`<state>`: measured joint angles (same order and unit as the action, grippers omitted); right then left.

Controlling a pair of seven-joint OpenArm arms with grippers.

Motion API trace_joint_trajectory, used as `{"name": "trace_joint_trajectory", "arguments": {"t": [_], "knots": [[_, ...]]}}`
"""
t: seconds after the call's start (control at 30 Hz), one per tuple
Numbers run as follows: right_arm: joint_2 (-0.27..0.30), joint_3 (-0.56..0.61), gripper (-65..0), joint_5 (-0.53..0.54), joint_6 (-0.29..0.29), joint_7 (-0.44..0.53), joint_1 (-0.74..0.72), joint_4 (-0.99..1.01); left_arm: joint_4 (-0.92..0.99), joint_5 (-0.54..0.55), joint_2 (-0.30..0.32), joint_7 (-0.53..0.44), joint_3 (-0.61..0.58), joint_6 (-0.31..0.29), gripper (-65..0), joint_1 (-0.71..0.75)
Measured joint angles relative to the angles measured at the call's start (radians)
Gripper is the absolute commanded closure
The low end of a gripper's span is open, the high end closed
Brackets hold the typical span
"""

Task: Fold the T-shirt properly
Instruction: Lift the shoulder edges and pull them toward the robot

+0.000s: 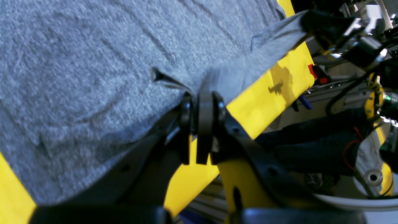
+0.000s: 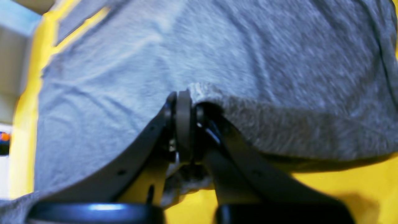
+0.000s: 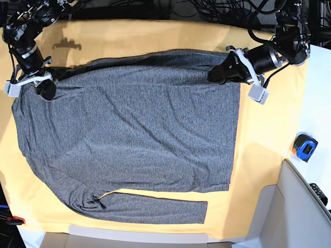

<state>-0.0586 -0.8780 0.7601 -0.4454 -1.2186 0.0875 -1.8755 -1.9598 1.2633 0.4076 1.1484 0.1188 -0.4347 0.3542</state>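
the grey long-sleeved t-shirt [image 3: 134, 134] lies spread out flat on the big yellow-orange cloth [image 3: 258, 150]. one sleeve lies along the near edge. the left gripper [image 3: 214, 76] is clamped tight on the shirt's far edge, at the right side in the base view, and a bit of cloth is bunched between its tips. the right gripper [image 3: 47, 93] pinches the shirt's far edge on the other side. a blue tape measure [image 3: 304, 147] sits on the white table [image 3: 318, 103] past the yellow cloth.
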Motion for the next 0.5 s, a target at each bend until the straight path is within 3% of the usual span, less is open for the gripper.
{"name": "trace_joint_trajectory", "arguments": {"t": [0.17,0.5], "knots": [[0.000,0.018,0.0,-0.093,0.003,-0.009,-0.014,0.118,0.056,-0.003,-0.001,0.000,0.023,0.003,0.0,-0.020],[0.002,0.049,0.0,-0.107,0.003,0.001,-0.033,0.219,0.143,-0.004,0.000,0.004,0.063,0.004,-0.1,-0.023]]}}
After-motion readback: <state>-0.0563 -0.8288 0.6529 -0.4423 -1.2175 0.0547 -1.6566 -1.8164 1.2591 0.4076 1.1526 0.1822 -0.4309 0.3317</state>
